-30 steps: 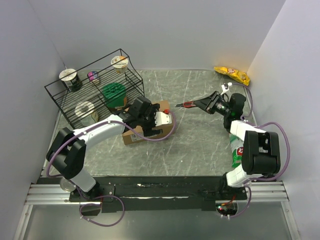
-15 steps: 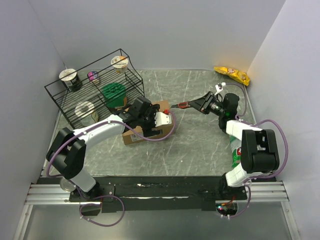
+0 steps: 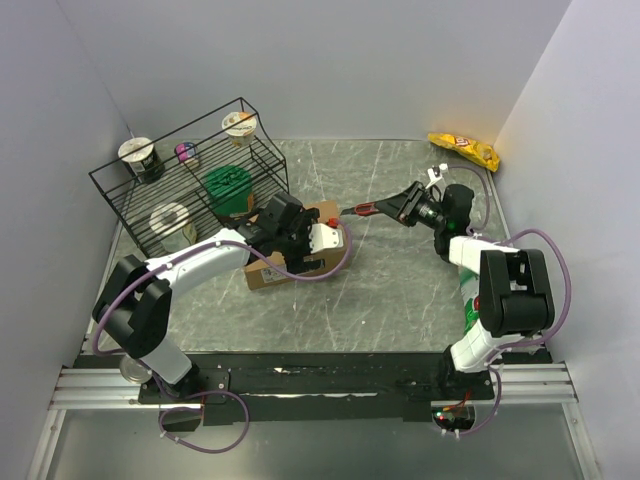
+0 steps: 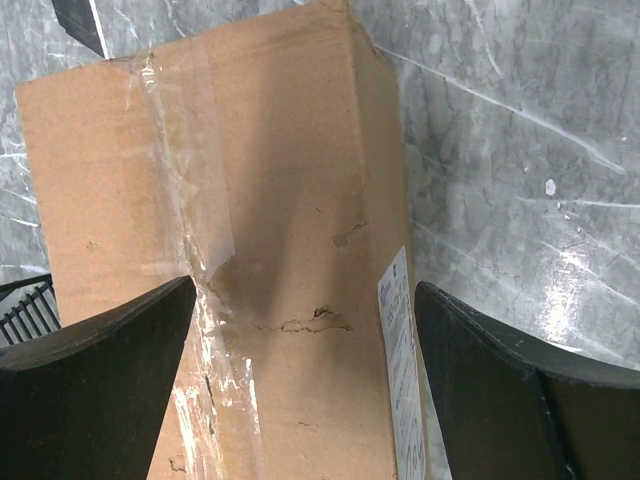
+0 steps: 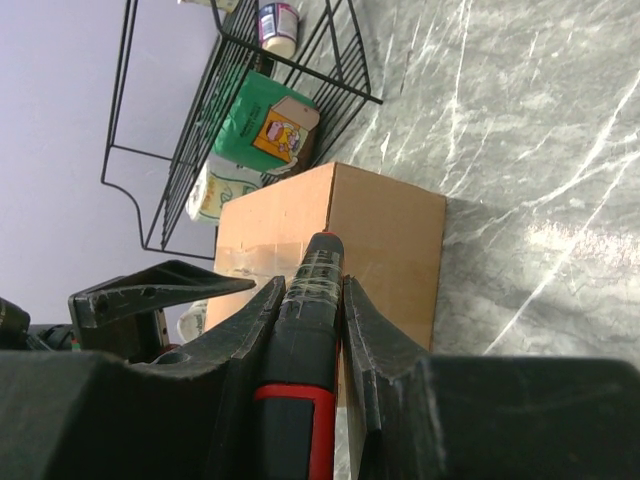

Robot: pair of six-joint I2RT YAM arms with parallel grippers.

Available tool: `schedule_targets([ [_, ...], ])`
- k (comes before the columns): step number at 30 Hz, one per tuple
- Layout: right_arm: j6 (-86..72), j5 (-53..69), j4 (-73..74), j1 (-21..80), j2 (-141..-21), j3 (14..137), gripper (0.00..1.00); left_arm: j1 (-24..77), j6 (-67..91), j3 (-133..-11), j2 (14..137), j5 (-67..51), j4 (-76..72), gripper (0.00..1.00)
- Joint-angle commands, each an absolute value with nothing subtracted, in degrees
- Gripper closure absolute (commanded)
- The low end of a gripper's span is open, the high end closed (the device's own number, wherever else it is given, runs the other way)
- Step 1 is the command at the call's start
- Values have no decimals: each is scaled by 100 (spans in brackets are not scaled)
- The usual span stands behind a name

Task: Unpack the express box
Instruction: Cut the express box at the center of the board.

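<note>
**Hidden or unclear.** Seen from above, the left gripper (image 3: 292, 252) covers most of the cardboard box (image 3: 268, 275); only the box's near end and a far corner show. The left wrist camera cuts off the near end of the box (image 4: 290, 200) and shows nothing inside it: clear tape runs over the closed top. Whether the fingers (image 4: 100, 400) touch the cardboard cannot be told. A white label (image 4: 398, 370) on the box's side is too small to read. The tip of the tool (image 5: 318, 262) is wrapped in something pale, and its blade, if it has one, cannot be made out.

**Grippers.** The left gripper (image 4: 305, 290) stands wide, its jaws spread above the box top. The right gripper (image 5: 310, 300) is clamped on the red-and-black tool (image 3: 362, 210), which it holds level above the table (image 3: 400, 290).

**Box position and axis.** The box lies left of the table's centre, just in front of the black wire rack (image 3: 190, 180). Its long axis runs from near-left to far-right, and the taped seam follows it. The tool points nearly along that axis at the box's far right corner, its tip close to that corner.

**Edges and room.** The rack hems the box in on its far left side. Bare table lies between the box and the right gripper (image 3: 395, 208). A yellow bag (image 3: 463, 150) sits in the far right corner, well apart.
</note>
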State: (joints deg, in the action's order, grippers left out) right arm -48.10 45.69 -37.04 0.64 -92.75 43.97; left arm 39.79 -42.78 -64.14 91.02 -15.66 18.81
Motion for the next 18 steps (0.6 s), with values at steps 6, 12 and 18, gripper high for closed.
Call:
schedule_targets([
  [6, -4615, 4623, -3947, 202, -9360, 4798, 100, 3973, -4210, -6627, 9158, -1696, 1872, 3],
  [12, -4465, 4720, -3578, 220, -9229, 4816, 100, 3973, -3999, -6724, 9281, -1582, 1811, 2],
  [18, -4324, 4746, -3032, 228, -8991, 4729, 100, 3973, -3683, -6820, 9430, -1538, 1810, 1],
])
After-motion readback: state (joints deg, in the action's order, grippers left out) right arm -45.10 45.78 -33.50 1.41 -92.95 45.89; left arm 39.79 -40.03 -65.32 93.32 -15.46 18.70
